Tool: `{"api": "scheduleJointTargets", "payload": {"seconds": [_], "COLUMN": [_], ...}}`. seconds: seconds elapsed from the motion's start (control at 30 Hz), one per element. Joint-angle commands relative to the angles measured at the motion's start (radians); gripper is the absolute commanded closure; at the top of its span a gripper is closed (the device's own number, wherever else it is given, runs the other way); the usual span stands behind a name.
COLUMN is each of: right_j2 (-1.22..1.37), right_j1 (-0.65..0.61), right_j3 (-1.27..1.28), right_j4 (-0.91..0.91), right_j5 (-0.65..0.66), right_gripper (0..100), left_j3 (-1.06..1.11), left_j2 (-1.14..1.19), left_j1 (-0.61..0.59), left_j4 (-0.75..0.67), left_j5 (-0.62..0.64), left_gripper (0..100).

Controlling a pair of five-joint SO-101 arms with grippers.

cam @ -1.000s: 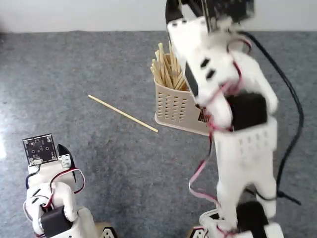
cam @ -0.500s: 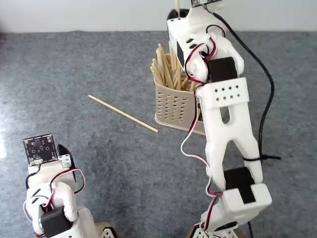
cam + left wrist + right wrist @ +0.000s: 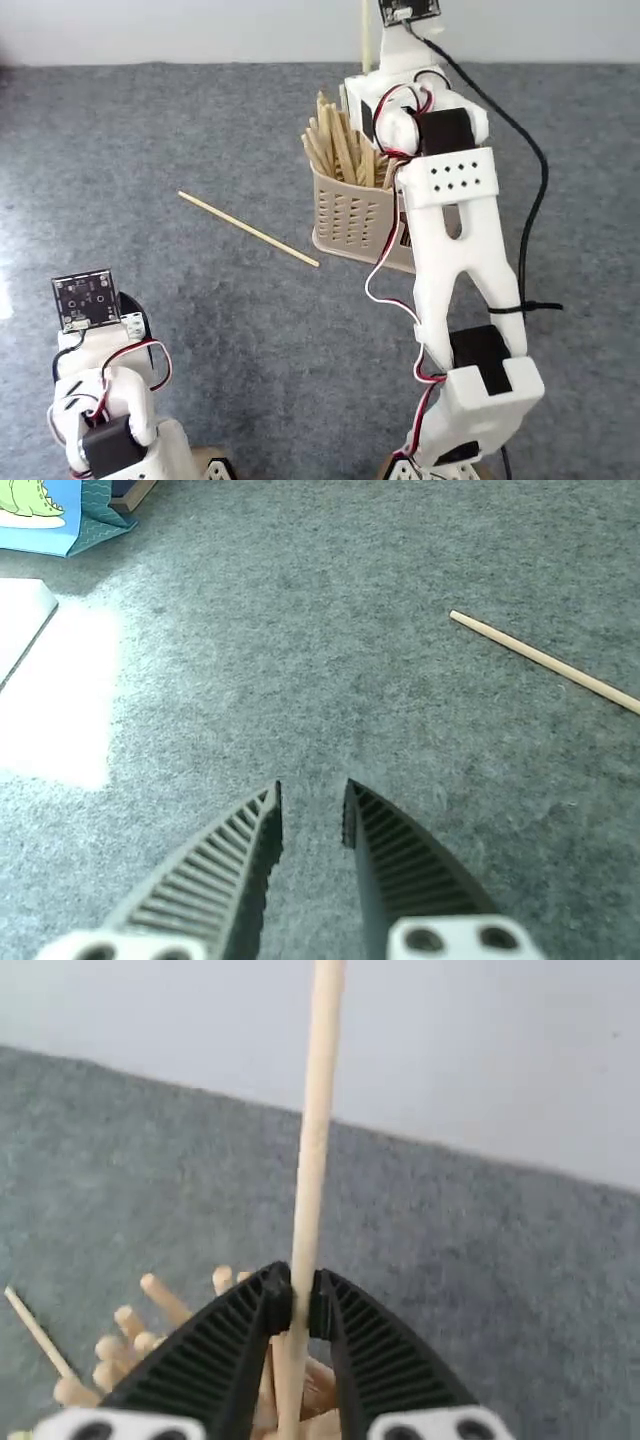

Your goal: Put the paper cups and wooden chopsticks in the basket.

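Above slotted basket [image 3: 350,215], gripper [image 3: 300,1300] pinches round chopstick [image 3: 320,1110].

Light: soft and even across the grey carpet [image 3: 200,130] in the high view, with no hard-edged shadows. Shadows: a faint darkening at the foot of the basket [image 3: 355,215]; almost none beside the loose chopstick [image 3: 248,229]. Glare: one washed-out patch [image 3: 60,700] on the carpet in the left wrist view, its texture lost inside. Right wrist view: pale wall [image 3: 480,1060] evenly lit, held chopstick [image 3: 318,1110] bright against it, right gripper [image 3: 300,1298] dark below.
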Motion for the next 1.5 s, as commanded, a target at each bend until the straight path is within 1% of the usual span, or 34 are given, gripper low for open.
{"api": "scheduleJointTargets", "payload": {"seconds": [0.0, 0.1, 0.17, 0.23, 0.4, 0.57, 0.67, 0.73, 0.9, 0.97, 1.07, 1.27, 1.37, 1.47], "right_j2": [-0.065, -0.142, -0.202, -0.268, -0.403, -0.486, -0.492, -0.496, -0.599, -0.670, -0.796, -1.059, -1.164, -1.233], "right_j1": [0.013, 0.004, -0.015, -0.028, -0.070, -0.096, -0.116, -0.122, -0.120, -0.124, -0.117, -0.113, -0.064, 0.027], "right_j3": [-0.006, -0.006, -0.006, -0.006, -0.006, -0.002, 0.000, 0.017, 0.269, 0.387, 0.574, 1.008, 1.189, 1.332], "right_j4": [0.163, 0.262, 0.302, 0.338, 0.415, 0.541, 0.628, 0.664, 0.657, 0.657, 0.615, 0.400, 0.291, 0.171], "right_j5": [-0.002, -0.002, -0.002, -0.002, -0.002, 0.000, 0.072, 0.121, 0.147, 0.181, 0.193, 0.192, 0.195, 0.195], "right_gripper": [80.1, 71.0, 69.6, 70.7, 77.1, 89.6, 97.0, 99.1, 98.8, 98.8, 98.8, 98.8, 98.8, 98.8], "left_j3": [-0.002, -0.002, -0.002, -0.002, -0.001, 0.004, 0.005, 0.007, 0.007, 0.007, 0.008, 0.024, 0.024, 0.022], "left_j2": [-0.011, -0.011, -0.011, -0.011, -0.011, -0.011, -0.011, -0.011, -0.011, -0.011, -0.011, -0.009, -0.006, -0.005], "left_j1": [-0.002, -0.002, -0.002, -0.002, -0.002, -0.002, -0.002, -0.002, -0.002, -0.002, 0.002, 0.081, 0.107, 0.127], "left_j4": [-0.018, -0.018, -0.018, -0.018, -0.018, -0.020, -0.020, -0.020, -0.020, -0.020, -0.020, -0.017, -0.012, -0.011], "left_j5": [-0.012, -0.012, -0.012, -0.012, -0.012, -0.012, -0.012, -0.012, -0.012, -0.012, -0.012, -0.020, -0.052, -0.054], "left_gripper": [90, 90, 90, 90, 90, 90, 90, 90, 90, 90, 90, 90, 90, 90]}}
